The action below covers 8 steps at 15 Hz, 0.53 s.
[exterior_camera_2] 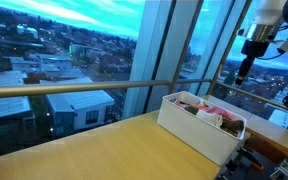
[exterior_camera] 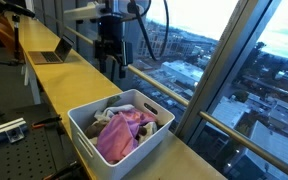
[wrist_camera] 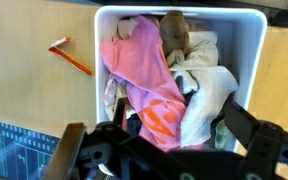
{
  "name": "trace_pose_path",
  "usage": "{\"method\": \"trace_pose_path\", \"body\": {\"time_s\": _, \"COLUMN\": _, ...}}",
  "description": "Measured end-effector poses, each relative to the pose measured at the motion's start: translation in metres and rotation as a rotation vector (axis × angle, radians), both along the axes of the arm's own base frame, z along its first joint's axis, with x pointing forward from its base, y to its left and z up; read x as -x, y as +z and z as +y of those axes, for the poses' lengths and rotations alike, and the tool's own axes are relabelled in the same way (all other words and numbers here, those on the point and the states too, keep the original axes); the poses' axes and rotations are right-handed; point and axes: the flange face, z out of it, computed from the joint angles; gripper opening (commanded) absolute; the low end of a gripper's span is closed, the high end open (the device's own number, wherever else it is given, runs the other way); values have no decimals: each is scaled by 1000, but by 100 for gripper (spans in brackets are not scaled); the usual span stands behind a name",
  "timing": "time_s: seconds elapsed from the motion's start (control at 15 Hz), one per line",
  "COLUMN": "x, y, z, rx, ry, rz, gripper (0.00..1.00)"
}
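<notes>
Pink dominates the white bin (wrist_camera: 249, 20): a pink cloth (wrist_camera: 144, 85) lies heaped down its middle, with a cream cloth (wrist_camera: 209, 95) bunched on its right and a brownish piece (wrist_camera: 174, 30) at the far end. I cannot tell what that piece is. The bin stands on a yellow wooden counter (exterior_camera: 74, 85) beside the window. The gripper (wrist_camera: 162, 150) hangs above the bin, clear of the cloths, with its 2 fingers (wrist_camera: 249, 135) spread wide and nothing between them: the claw is open and empty. A thin, bent orange thing (wrist_camera: 72, 58) lies on the counter just left of the bin, not touching it. A laptop (exterior_camera: 52, 55) sits far along the counter.

The risks, as I judge them:

- **Tangled cloths:** the cloths overlap, so a pinch on the pink cloth could drag the cream cloth up with it and spill it over the rim.
- **Wide fingers:** the spread fingers span about a third of the bin's width, so an off-centre descent could set 1 finger on the wall.
- **Loose bin:** the bin looks light and sits loose on a smooth surface, so such a knock, or a snagged fold, could slide or tip it.
- **Shallow grip:** a shallow bite on soft fabric may simply slip off.
</notes>
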Motion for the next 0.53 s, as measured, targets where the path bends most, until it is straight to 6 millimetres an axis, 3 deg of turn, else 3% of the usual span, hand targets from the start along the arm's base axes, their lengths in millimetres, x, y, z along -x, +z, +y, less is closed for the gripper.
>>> {"method": "trace_pose_path", "body": {"time_s": 0.53, "x": -25, "y": -115, "z": -30, "rx": -58, "ry": 75, "rz": -3, "gripper": 100}}
